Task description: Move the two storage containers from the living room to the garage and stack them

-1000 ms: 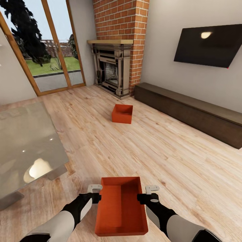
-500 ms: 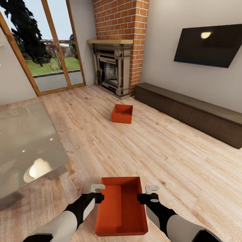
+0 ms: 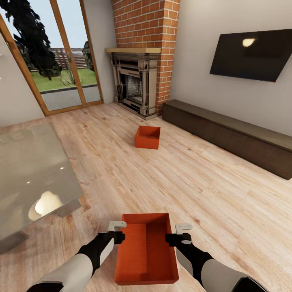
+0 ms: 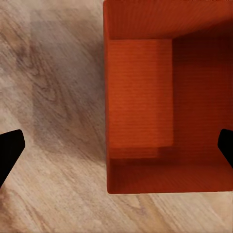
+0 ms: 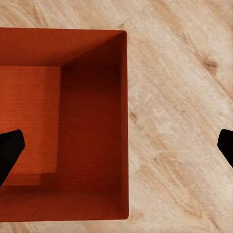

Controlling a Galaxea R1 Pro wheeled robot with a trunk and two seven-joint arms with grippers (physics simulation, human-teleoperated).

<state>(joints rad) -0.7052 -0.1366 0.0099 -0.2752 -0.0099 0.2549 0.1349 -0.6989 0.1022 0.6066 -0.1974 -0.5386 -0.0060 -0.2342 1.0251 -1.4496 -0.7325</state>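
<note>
On the wood-plank floor (image 3: 194, 178) of the living room, right in front of your base, sits the near storage container (image 3: 146, 253), open side up and empty, with your two grippers flanking its far end. Over the last second your left gripper (image 3: 117, 231) has slid inward from a small gap beside the left wall until it sits right at that wall, while your right gripper (image 3: 180, 233) has stayed put at the right wall. In the left wrist view the container's left wall runs between the two dark fingertips (image 4: 10, 150), and in the right wrist view the right wall does the same, so both sets of jaws stand wide apart, each straddling a wall and clamped on nothing yet. That reads as the line-up for a two-handed lift being nearly done; closing each pair on its wall looks like the next call, though the thin walls may slip if the grip is shallow. The far storage container (image 3: 147, 137) rests well apart, out toward the brick fireplace (image 3: 140, 81) and near the long dark cabinet (image 3: 231, 136). Neither tub has left for the garage.
</note>
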